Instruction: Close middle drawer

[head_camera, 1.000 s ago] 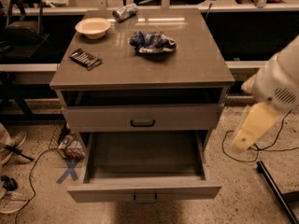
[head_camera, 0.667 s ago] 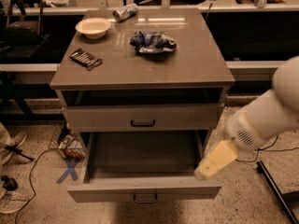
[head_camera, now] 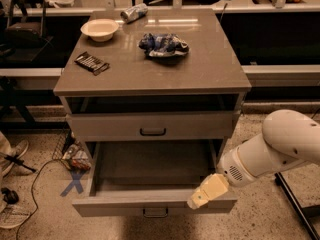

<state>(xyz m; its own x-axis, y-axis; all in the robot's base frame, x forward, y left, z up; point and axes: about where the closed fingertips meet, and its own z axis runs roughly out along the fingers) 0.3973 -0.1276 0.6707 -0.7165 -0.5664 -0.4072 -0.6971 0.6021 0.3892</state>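
Note:
The middle drawer (head_camera: 150,171) is pulled far out of the grey cabinet (head_camera: 150,74). It is wide, grey and empty, and its front (head_camera: 125,207) carries a small dark handle (head_camera: 155,213). The upper drawer (head_camera: 110,126) above it stands slightly out, with a dark gap over it. The lowest drawer is hidden beneath the open one. My gripper (head_camera: 206,192), cream-coloured at the end of the white arm (head_camera: 270,149), is at the right end of the middle drawer's front edge, just above it.
On the cabinet top lie a white bowl (head_camera: 100,29), a can (head_camera: 134,12), a blue chip bag (head_camera: 163,45) and a dark snack bar (head_camera: 91,62). On the floor to the left are a blue tape X (head_camera: 74,183), snack packs (head_camera: 75,156) and cables. A black stand leg (head_camera: 295,204) is at the right.
The arm has swung from the cabinet's right side down and to the left. The gripper now sits at the open drawer's front right corner. The drawer has not visibly moved.

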